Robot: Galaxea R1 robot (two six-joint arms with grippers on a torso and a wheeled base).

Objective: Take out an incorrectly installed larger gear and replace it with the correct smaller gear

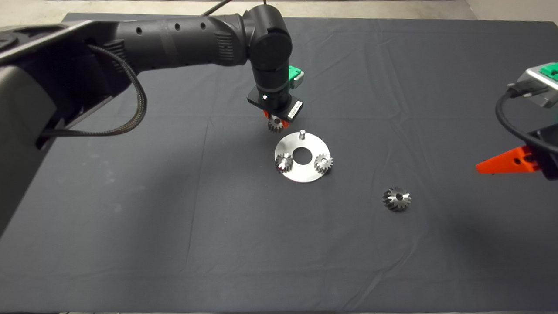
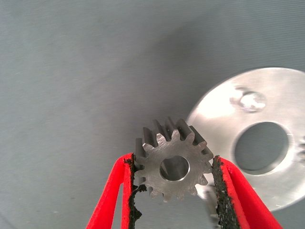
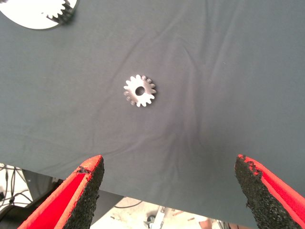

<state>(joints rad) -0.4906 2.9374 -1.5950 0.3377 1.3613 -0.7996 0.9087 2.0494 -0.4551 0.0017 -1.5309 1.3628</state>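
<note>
Smaller gear (image 2: 174, 166) is held pinched in the left end effector (image 2: 174, 191), raised just beside the round plate (image 1: 301, 158) with its bare pin (image 1: 301, 134); larger gear (image 1: 397, 199) is laid on the table (image 1: 130, 218) well apart; right end effector (image 3: 169, 191) is kept spread, parked at the right edge

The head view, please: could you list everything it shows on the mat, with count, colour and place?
Mat: one, dark, covering the table.
Round plate: one, silver, mid-mat, with a central hole.
Bare pin: one, silver, at the plate's far edge.
Mounted gears: two, shiny silver, on the plate's left and right.
Smaller gear: one, silver, held just off the plate near the bare pin.
Larger gear: one, darker grey, lying on the mat right of the plate.
Left gripper: fingers shut on the smaller gear.
Right gripper: open, at the right edge.
</note>
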